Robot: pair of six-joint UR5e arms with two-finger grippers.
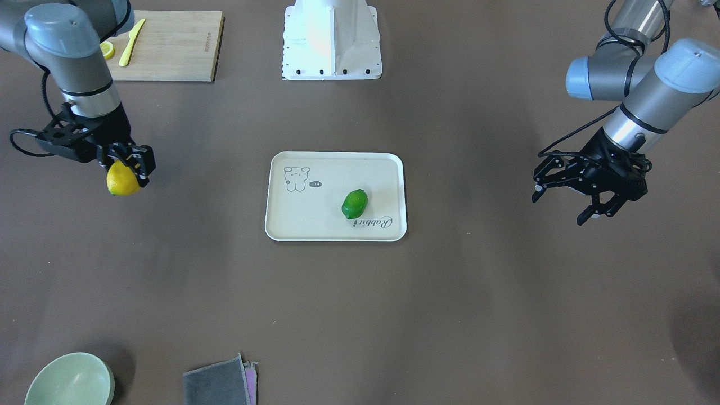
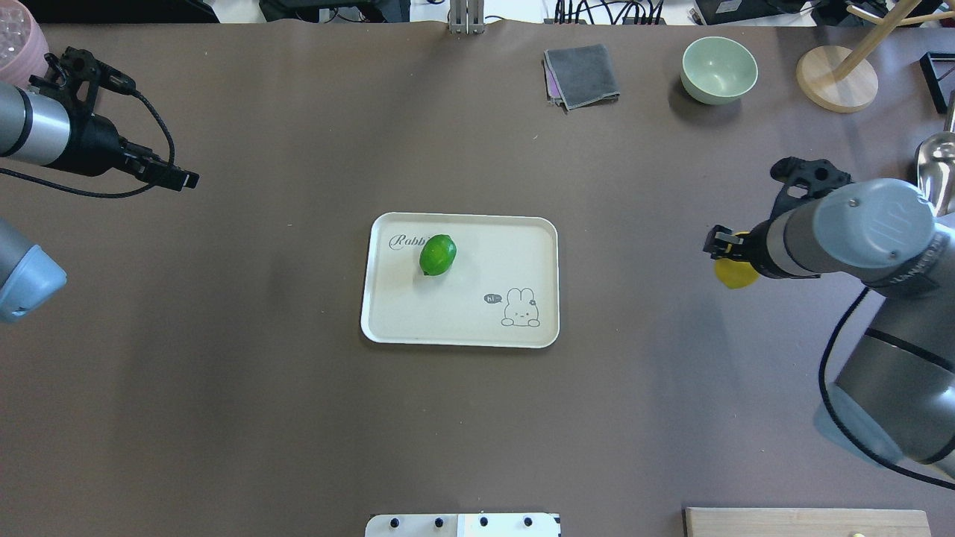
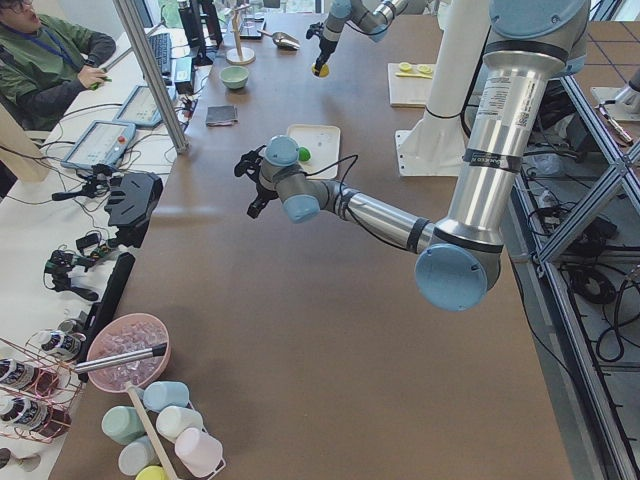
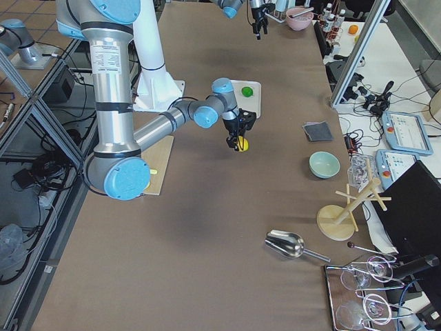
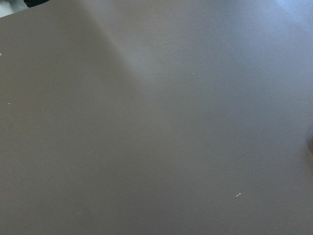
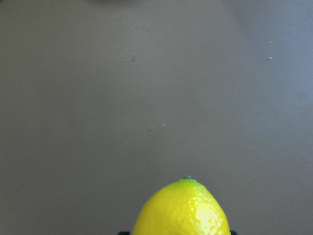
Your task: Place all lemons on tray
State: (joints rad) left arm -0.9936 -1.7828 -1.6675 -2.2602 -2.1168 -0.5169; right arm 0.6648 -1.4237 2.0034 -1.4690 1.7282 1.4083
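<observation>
The job is half done: 1 of the 2 lemons, the green lemon (image 1: 354,203), lies on the tray (image 1: 315,228) beside its "Rabbit" lettering, and the step in hand is carrying the other. The right gripper (image 1: 130,167) is clamped on the yellow lemon (image 1: 122,181), pinching its upper part so the fruit hangs below the fingers, apparently clear of the brown table (image 1: 450,315) and well apart from the tray. The left gripper (image 1: 560,207) hangs over bare table on the opposite side, fingers spread and holding nothing. The next move, as I judge it, calls for a sideways carry to the tray, a descent over a bare stretch away from the green lemon, and a low release. Both lemons are oval with pointed tips, shapes that could roll. The yellow skin is finely pebbled with a small green nub at its tip; the green one is glossy. The tray is flat, smooth and cream, with rounded corners and a low raised rim that should check a roll.
</observation>
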